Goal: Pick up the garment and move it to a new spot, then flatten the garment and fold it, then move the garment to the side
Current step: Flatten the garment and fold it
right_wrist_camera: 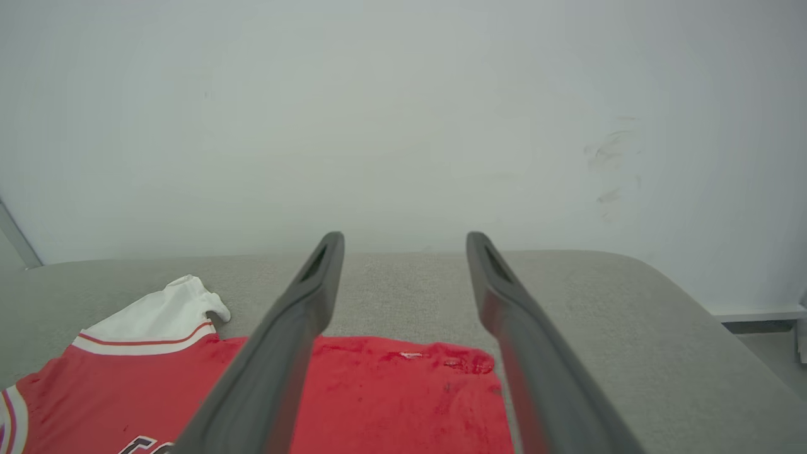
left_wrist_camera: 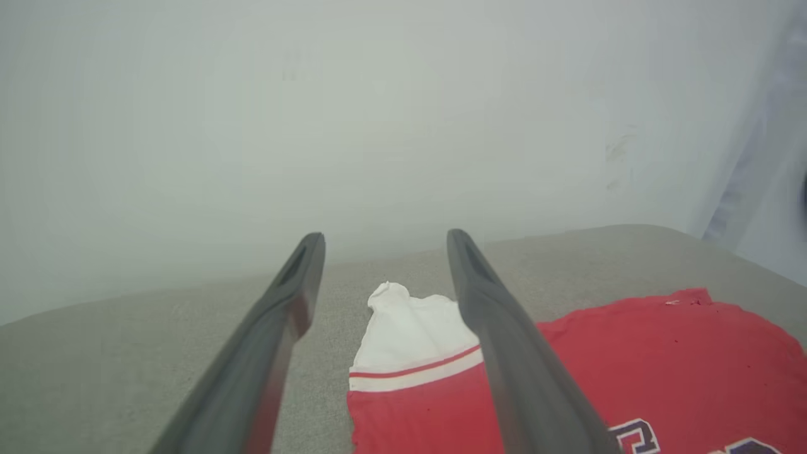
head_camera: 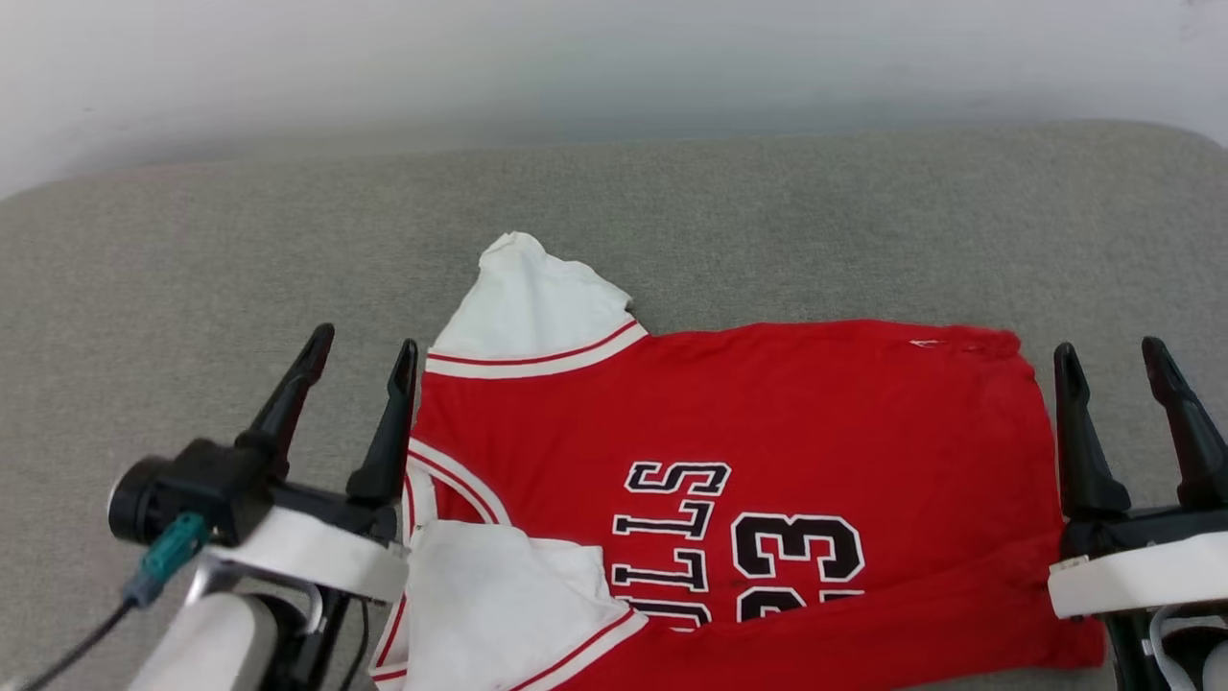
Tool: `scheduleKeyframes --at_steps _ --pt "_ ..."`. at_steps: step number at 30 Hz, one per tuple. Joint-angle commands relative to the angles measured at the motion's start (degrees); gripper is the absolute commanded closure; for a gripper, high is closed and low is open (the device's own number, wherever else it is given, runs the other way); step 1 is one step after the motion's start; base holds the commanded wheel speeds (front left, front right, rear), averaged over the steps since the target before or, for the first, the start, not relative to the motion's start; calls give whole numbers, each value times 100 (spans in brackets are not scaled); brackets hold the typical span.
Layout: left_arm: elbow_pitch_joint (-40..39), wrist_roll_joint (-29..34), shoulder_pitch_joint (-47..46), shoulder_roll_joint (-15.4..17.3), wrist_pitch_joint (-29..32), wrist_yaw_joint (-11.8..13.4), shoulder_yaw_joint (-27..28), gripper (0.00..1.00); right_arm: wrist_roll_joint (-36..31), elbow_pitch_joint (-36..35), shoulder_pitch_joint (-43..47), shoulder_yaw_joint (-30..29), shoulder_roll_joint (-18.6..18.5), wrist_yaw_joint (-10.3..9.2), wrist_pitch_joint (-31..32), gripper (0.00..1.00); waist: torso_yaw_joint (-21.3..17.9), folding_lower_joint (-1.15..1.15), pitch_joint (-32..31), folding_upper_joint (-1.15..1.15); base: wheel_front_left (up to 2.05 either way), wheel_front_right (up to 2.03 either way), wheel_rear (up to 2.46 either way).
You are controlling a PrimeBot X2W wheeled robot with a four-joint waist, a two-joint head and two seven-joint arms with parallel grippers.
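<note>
The garment [head_camera: 767,413], a red jersey T-shirt with white sleeves and black lettering with the number 23, lies spread sideways on the grey cushioned surface [head_camera: 192,259], collar to the left. One white sleeve [head_camera: 528,307] points away from me; the other is folded over the near left. My left gripper [head_camera: 365,350] hovers open beside the collar edge with nothing between its fingers. My right gripper [head_camera: 1111,355] stands open just off the hem at the right. The left wrist view has the garment [left_wrist_camera: 630,359] under my left gripper [left_wrist_camera: 386,238]. In the right wrist view, the hem [right_wrist_camera: 403,378] lies below my right gripper [right_wrist_camera: 403,238].
A pale wall [head_camera: 614,58] rises behind the cushion's far edge. Bare grey cushion stretches to the left, right and beyond the shirt. The cushion's rounded right corner [right_wrist_camera: 681,302] drops off toward a floor strip.
</note>
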Motion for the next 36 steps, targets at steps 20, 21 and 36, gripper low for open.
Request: scheduleKeyframes --at_steps 20,21,36 --pt "1293 -1240 -3906 1711 5740 -1063 -479 0 -22 283 -745 551 376 -5 -386 0 -1381 0 1597 0 0 0 0" --pt "1340 -1309 -4046 1741 6047 -1073 -525 0 -35 321 -783 576 383 -5 -420 0 -1421 0 1649 0 0 0 0" --pt "1744 -1167 -4815 2225 7753 -1002 -947 0 211 817 -1040 940 412 -5 -755 0 -1928 0 2188 0 0 0 0"
